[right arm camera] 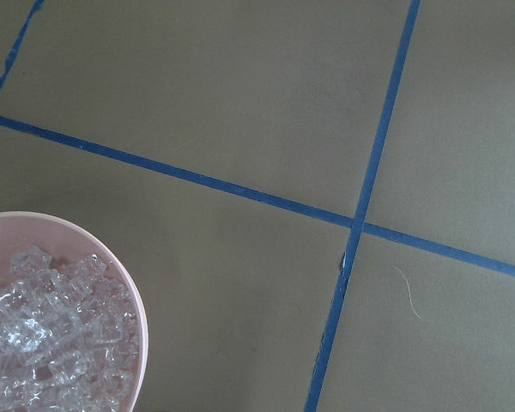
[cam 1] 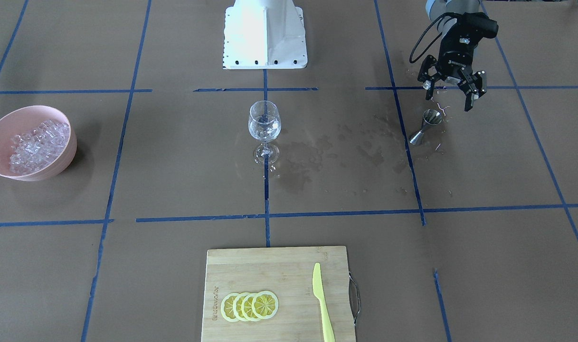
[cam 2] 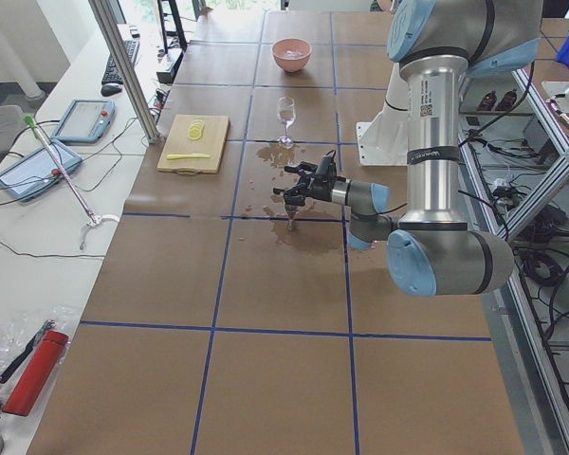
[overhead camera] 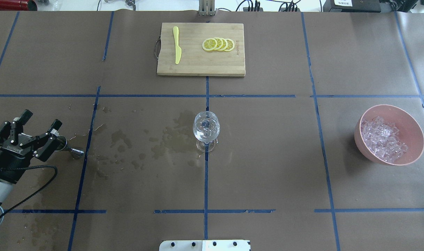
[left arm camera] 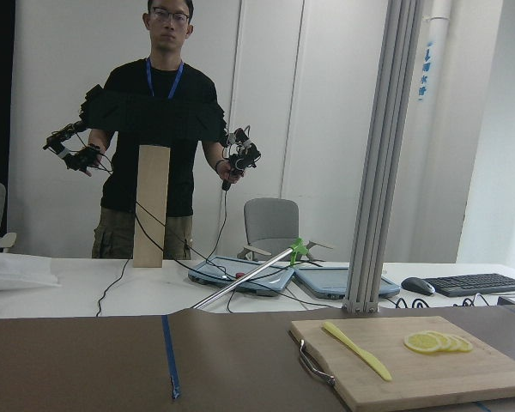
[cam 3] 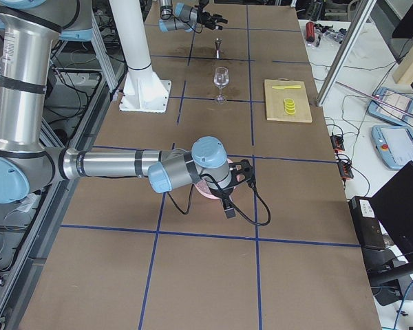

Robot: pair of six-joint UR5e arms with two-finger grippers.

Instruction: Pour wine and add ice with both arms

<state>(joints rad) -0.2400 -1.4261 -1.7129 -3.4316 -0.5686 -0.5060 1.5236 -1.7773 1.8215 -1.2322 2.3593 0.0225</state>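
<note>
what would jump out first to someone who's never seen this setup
First the clear wine glass, standing alone at the table's centre, with wet stains on the brown paper beside it toward the robot's left. Then the pink bowl heaped with ice on the robot's right. On the other side, the left gripper hangs open by a small steel jigger.

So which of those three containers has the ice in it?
The pink bowl, heaped with clear ice cubes. The stemmed wine glass mid-table and the small steel measuring cup by the left gripper show no cubes.
</note>
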